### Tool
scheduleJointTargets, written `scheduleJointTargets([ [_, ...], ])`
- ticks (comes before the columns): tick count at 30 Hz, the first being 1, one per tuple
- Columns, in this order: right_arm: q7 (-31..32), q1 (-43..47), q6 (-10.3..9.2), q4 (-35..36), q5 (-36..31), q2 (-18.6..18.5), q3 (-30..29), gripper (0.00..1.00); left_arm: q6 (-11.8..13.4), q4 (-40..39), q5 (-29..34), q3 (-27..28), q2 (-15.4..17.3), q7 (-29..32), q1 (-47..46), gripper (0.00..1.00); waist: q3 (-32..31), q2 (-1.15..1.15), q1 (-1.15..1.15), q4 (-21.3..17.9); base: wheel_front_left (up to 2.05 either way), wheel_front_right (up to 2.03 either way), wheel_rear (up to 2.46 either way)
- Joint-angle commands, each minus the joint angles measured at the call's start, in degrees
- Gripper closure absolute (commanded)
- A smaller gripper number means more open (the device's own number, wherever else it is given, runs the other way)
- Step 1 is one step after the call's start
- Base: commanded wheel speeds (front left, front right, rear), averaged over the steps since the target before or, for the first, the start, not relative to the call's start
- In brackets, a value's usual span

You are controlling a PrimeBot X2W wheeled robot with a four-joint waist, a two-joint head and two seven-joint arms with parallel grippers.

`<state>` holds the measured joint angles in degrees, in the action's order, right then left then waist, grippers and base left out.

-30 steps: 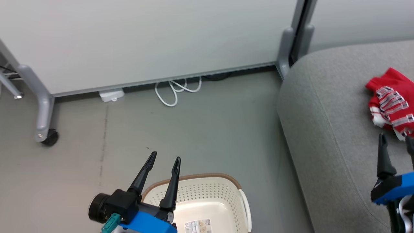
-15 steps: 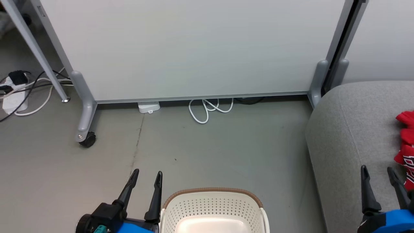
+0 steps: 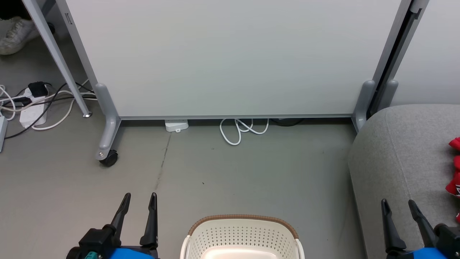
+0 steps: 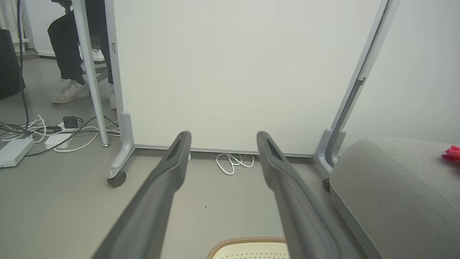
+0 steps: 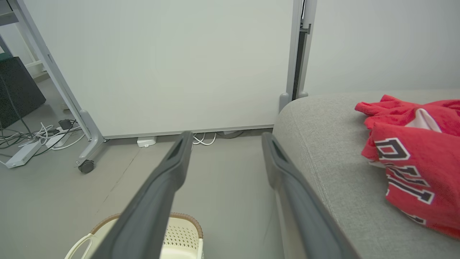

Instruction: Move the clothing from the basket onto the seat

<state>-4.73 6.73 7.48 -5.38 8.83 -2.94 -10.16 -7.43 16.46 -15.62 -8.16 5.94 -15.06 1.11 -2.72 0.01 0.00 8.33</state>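
Note:
The red clothing [image 5: 413, 154] with white trim and black-and-white lettering lies on the light grey seat [image 3: 399, 158] at the right; a sliver of the clothing [image 3: 454, 169] shows in the head view. The cream basket [image 3: 242, 235] with a brown rim stands on the floor at bottom centre, and what shows of its inside holds nothing. My left gripper [image 3: 139, 198] is open, left of the basket. My right gripper [image 3: 398, 205] is open over the seat's near edge, left of the clothing. Both sets of fingers hold nothing.
A white partition panel [image 3: 230, 54] on wheeled grey feet [image 3: 107, 144] stands across the back. White cable [image 3: 240, 129] coils under it; power strips and cords [image 3: 32, 104] lie at far left. A person's legs and white shoes [image 4: 72, 90] are behind the left post.
The head camera has swung left and tilted up, so the seat and clothing slid toward the right edge. Both grippers sit lower in the picture, still open.

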Motion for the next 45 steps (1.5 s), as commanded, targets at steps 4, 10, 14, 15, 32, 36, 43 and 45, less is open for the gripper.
scheduleJointTargets([
  [4,-0.9,0.9,0.03,-1.0,0.4,0.1,1.2,0.00,-0.1,0.8,0.1,0.8,0.2,-0.2,0.8,0.00,-0.1,-0.01,0.00,0.4,0.00,0.00,0.00],
  [10,-1.1,0.9,0.03,-1.2,0.6,0.1,1.8,0.00,-0.1,1.3,0.0,0.8,0.2,-0.2,0.9,0.00,0.0,-0.01,0.00,0.5,0.00,0.00,0.00],
  [14,-1.3,0.8,0.03,-1.4,0.9,0.1,2.2,0.00,-0.1,1.4,0.1,0.7,0.1,-0.2,0.7,0.00,0.1,-0.01,0.00,0.5,0.00,0.00,0.00],
  [15,-1.3,0.7,0.03,-1.4,0.9,0.1,2.3,0.00,-0.1,1.4,0.1,0.6,0.1,-0.2,0.6,0.00,0.1,-0.01,0.00,0.5,0.00,0.00,0.00],
  [32,-1.4,-0.1,0.00,-3.2,1.6,0.1,2.3,1.00,0.0,1.8,-0.6,-0.3,-0.1,0.1,0.3,1.00,0.3,-0.01,0.00,0.4,0.00,0.00,0.00],
  [36,-1.1,-0.1,0.00,-5.3,2.2,0.4,2.2,1.00,0.0,3.6,-1.3,-0.2,-0.6,0.5,1.5,1.00,0.3,-0.01,0.00,0.4,0.00,0.00,0.00],
  [43,0.3,-1.6,0.00,-5.8,10.2,0.4,2.2,1.00,0.0,3.0,-8.9,1.0,-0.6,2.4,0.6,1.00,0.5,-0.01,0.00,-0.1,0.00,0.00,0.00],
  [45,0.6,-1.9,0.00,-5.8,12.3,0.4,2.3,1.00,0.0,2.8,-11.0,1.3,-0.7,2.9,0.3,1.00,0.5,-0.01,0.00,-0.3,0.00,0.00,0.00],
])
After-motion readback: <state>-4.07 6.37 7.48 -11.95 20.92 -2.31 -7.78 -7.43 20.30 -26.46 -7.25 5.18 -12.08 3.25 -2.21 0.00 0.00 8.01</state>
